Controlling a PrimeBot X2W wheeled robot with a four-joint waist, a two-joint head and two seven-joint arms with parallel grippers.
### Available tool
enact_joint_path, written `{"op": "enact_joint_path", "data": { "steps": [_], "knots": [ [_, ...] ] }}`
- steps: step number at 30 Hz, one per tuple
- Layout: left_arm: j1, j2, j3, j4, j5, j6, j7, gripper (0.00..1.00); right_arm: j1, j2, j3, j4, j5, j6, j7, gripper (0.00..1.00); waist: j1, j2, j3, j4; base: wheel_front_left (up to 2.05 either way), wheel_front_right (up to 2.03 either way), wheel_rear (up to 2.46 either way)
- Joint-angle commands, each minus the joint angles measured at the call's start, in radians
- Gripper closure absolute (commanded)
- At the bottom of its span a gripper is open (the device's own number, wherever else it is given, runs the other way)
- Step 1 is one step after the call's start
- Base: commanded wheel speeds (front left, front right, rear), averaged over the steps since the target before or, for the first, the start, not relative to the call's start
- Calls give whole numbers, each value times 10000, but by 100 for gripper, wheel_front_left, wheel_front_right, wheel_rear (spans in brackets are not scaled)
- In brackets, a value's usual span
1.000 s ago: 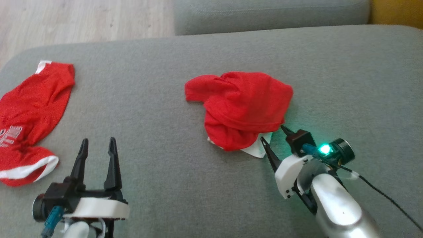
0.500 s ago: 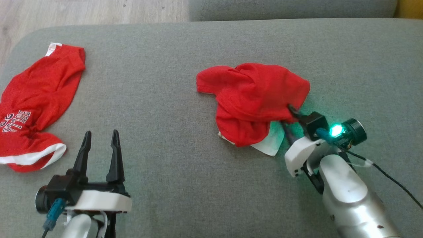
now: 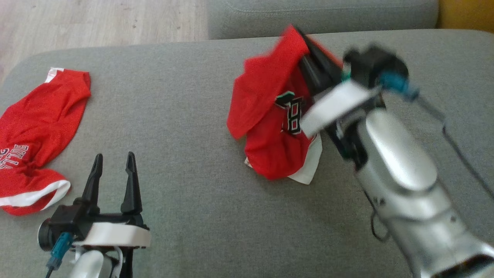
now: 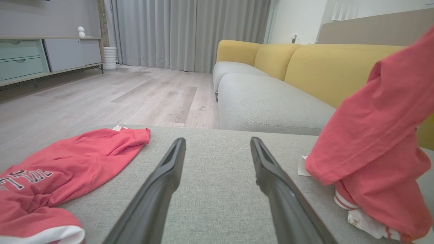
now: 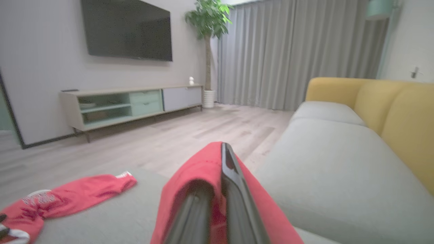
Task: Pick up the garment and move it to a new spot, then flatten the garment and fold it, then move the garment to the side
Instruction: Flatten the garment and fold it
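Right gripper clamps a fold of the red garment, hem trailing below it onto the sofa; left gripper gapes, well apart.

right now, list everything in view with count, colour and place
cushion: 1, grey, under both jerseys
held jersey: 1, red, held up over cushion's middle
second jersey: 1, red, cushion's left end
sofa: 1, grey seat, yellow back, behind
floor: pale wood, far left
tv: 1, black, wall
cabinet: 1, beige and green, below tv
plant: 1, green, beside curtains
curtains: grey, far wall
left gripper: 1, dark, lower left, jaws open
right gripper: 1, dark, jaws shut on held jersey
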Motion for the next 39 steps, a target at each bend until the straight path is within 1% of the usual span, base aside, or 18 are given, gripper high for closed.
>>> {"op": "enact_joint_path", "data": {
  "steps": [1,2,4,5,7,9,11,13,16,20,21,23,28,33,34,35,37,39],
  "knots": [
    [-284,168,434,-343,-43,17,-110,0,-1003,116,455,-662,893,77,380,100,1,0,7,-55,0,0,0],
    [-290,154,439,-351,-34,12,-112,0,-1416,116,689,-739,1068,77,592,100,1,0,12,-59,0,0,0],
    [-305,110,427,-359,-10,-11,-115,0,-2039,116,972,-902,2329,77,816,100,1,0,12,-24,0,0,0],
    [-306,88,423,-364,6,-18,-116,0,-2462,116,1124,-914,2530,77,840,100,1,0,19,-9,0,0,0],
    [-311,35,400,-360,41,-46,-119,0,-2993,116,1263,-1074,3882,77,683,100,1,0,2,54,0,0,0],
    [-296,2,410,-348,69,-65,-121,0,-3638,116,1440,-1216,4614,77,263,100,1,0,-23,83,0,0,0],
    [-275,-12,438,-341,96,-83,-122,0,-4032,116,1485,-1382,5896,77,-261,100,1,0,-65,113,0,0,0],
    [-238,-16,495,-367,127,-80,-123,0,-4436,116,1498,-1443,6760,77,-892,100,1,0,-99,97,0,0,0],
    [-142,-11,616,-455,168,-52,-124,0,-4626,116,1245,-1549,7967,77,-1603,100,1,0,-106,-16,0,0,0],
    [-63,-7,693,-556,222,-54,-124,0,-4380,105,910,-1245,7824,77,-1772,100,1,0,-76,-121,0,0,0],
    [-59,-23,707,-589,234,-65,-124,0,-4191,-34,780,-1037,7561,77,-1784,100,1,0,-60,-139,0,0,0],
    [-81,-68,703,-637,266,-99,-125,0,-3714,-650,543,-440,6735,77,-1799,100,1,0,6,-143,0,0,0],
    [-334,-202,575,-624,382,-253,-125,0,-2305,-2089,-254,1982,4912,77,-1763,100,1,0,293,55,0,0,0],
    [-631,-273,491,-511,500,-410,-125,0,-1779,-2569,-1062,4546,3837,77,-1792,100,1,0,666,269,0,0,0],
    [-677,-279,493,-484,518,-430,-125,0,-1798,-2602,-1185,4961,3609,77,-1813,60,1,0,727,296,0,0,0],
    [-712,-287,499,-454,534,-447,-125,0,-1824,-2606,-1236,5358,3368,77,-1819,0,1,0,763,315,0,0,0],
    [-751,-305,530,-399,559,-473,-125,0,-1914,-2591,-1177,6090,2880,77,-1650,0,1,0,787,330,0,0,0],
    [-738,-323,585,-337,575,-481,-125,0,-2052,-2523,-982,6804,2294,77,-1099,0,1,0,735,295,0,0,0]
  ]
}}
